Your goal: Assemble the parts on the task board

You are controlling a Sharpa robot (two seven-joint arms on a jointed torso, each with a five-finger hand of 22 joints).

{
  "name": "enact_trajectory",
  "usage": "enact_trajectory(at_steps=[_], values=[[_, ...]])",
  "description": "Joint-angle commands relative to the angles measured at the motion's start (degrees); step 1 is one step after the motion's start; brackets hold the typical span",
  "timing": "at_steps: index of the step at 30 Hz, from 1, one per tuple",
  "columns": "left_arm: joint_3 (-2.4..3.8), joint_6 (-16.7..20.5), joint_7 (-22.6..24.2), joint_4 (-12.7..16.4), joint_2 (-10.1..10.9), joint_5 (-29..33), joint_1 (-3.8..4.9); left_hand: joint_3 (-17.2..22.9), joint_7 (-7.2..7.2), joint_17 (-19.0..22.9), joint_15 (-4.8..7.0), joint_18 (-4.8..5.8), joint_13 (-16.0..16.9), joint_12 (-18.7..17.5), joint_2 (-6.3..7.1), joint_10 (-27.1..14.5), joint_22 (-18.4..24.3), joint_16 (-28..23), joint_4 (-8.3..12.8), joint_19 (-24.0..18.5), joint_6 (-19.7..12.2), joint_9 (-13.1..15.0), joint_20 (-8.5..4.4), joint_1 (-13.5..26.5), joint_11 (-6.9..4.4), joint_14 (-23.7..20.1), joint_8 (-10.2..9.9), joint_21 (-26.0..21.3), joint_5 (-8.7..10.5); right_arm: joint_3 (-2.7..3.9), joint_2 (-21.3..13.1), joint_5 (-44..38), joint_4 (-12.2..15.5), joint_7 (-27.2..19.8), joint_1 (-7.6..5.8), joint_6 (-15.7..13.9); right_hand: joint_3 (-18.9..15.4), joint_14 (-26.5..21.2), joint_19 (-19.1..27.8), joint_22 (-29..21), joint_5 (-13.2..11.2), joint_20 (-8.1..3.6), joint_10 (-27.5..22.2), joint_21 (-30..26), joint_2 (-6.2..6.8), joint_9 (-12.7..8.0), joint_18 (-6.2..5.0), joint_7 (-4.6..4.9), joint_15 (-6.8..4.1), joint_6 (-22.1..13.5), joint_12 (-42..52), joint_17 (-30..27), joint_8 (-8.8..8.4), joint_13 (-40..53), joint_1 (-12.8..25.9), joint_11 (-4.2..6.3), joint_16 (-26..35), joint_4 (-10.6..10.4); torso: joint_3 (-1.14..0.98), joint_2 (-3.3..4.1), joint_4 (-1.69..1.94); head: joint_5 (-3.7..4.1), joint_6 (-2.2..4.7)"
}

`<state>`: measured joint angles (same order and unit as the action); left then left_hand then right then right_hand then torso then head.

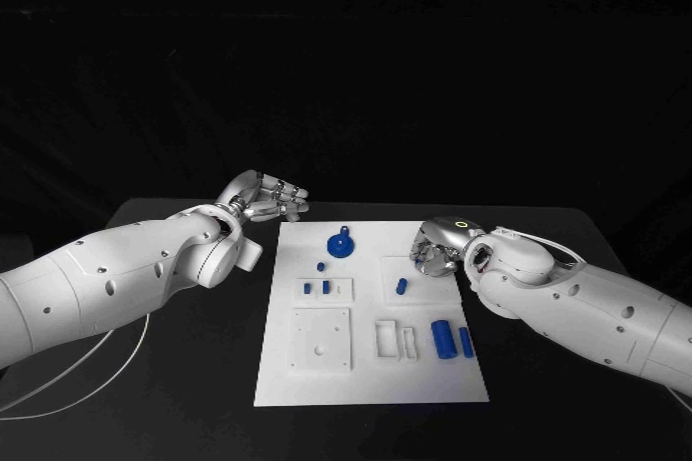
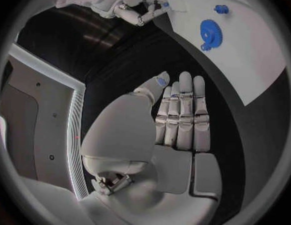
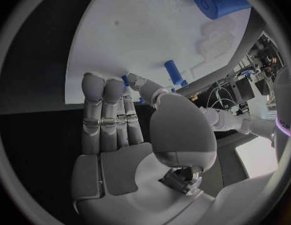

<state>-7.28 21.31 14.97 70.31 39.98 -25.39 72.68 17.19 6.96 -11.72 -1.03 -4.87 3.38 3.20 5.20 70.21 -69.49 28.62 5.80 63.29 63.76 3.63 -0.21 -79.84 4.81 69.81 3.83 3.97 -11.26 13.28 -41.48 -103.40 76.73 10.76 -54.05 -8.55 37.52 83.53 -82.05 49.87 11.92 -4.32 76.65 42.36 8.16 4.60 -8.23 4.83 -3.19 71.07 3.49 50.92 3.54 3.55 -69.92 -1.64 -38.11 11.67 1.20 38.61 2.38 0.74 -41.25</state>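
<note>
From above, the task board (image 1: 372,311) lay in the middle of the black table (image 1: 173,411) with its blue parts scattered loose: a gear (image 1: 339,245) near the far end, a small peg (image 1: 402,285) towards the right side, and two cylinders (image 1: 453,339) lying side by side by a white holder at the near right. A square white recess plate (image 1: 320,338) on the board looked unfilled, so I judged the assembly barely begun, with nearly every piece left to seat. The left hand (image 1: 268,199) hung off the board's far left corner, and the right hand (image 1: 434,253) sat low at the board's right edge. From the left wrist, that left hand (image 2: 180,115) showed its fingers straight and close together, holding nothing, over bare table, with the gear (image 2: 210,32) lying flat on the board beyond. From the right wrist, the right hand (image 3: 111,110) reached its fingertips to the board's edge, fingers extended, thumb alongside, a small blue piece between thumb and fingertips; a small blue peg (image 3: 173,72) lay just beyond them and a large cylinder (image 3: 219,1) farther off.
</note>
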Motion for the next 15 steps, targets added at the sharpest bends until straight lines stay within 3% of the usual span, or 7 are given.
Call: enact_trajectory(at_steps=[1,5,15], values=[[0.07,-0.8,0.5,0.0,0.0,0.5,0.02,-0.3,0.12,0.0,0.0,0.78,0.0,0.3,-0.66,-0.4,0.1,-0.2,-0.1,0.4,-0.2,0.0,0.09,0.0,-0.03,0.4,-0.2,-0.1,0.23,-0.24,0.1,-2.1,0.0,1.3,0.39,0.5,1.4,0.0,0.0,0.6,-0.6,-0.64,1.4,0.5,-0.84,0.4,0.03,-0.28,-0.58,0.9,0.1,0.0,0.27,0.3,-0.5,0.34,-0.3,0.2,0.02,0.01,0.01,0.0,-0.05],[0.07,-0.9,0.4,-0.1,0.0,0.5,0.02,-0.2,0.12,-0.1,0.01,0.76,0.0,0.3,-0.74,-0.4,0.1,-0.3,-0.1,0.4,-0.2,0.0,0.08,-0.1,-0.03,0.5,-0.1,-0.1,0.25,-0.24,0.1,-3.2,0.3,2.3,0.49,-0.2,3.3,0.1,0.1,1.5,-3.8,-0.88,2.4,0.5,-0.8,1.0,0.26,-0.48,-0.77,1.5,0.1,-0.1,0.21,0.4,-0.7,0.6,-0.1,0.4,0.02,-0.02,-0.01,0.02,-0.07],[0.07,-1.0,0.3,-0.5,0.0,0.5,0.02,-0.2,0.12,-0.1,0.01,0.76,0.0,0.3,-0.74,-0.4,0.1,-0.3,-0.1,0.4,-0.2,0.0,0.08,-0.1,-0.03,0.5,-0.1,-0.1,0.25,-0.23,-0.2,-3.1,1.2,2.5,0.56,-3.5,4.3,0.2,-0.4,3.4,-4.2,-1.05,2.9,-0.3,-0.22,2.3,0.41,-0.63,-0.9,1.7,0.1,-0.1,0.16,0.4,-0.5,0.76,-0.2,0.1,-0.01,-0.03,-0.03,-0.04,0.2]])
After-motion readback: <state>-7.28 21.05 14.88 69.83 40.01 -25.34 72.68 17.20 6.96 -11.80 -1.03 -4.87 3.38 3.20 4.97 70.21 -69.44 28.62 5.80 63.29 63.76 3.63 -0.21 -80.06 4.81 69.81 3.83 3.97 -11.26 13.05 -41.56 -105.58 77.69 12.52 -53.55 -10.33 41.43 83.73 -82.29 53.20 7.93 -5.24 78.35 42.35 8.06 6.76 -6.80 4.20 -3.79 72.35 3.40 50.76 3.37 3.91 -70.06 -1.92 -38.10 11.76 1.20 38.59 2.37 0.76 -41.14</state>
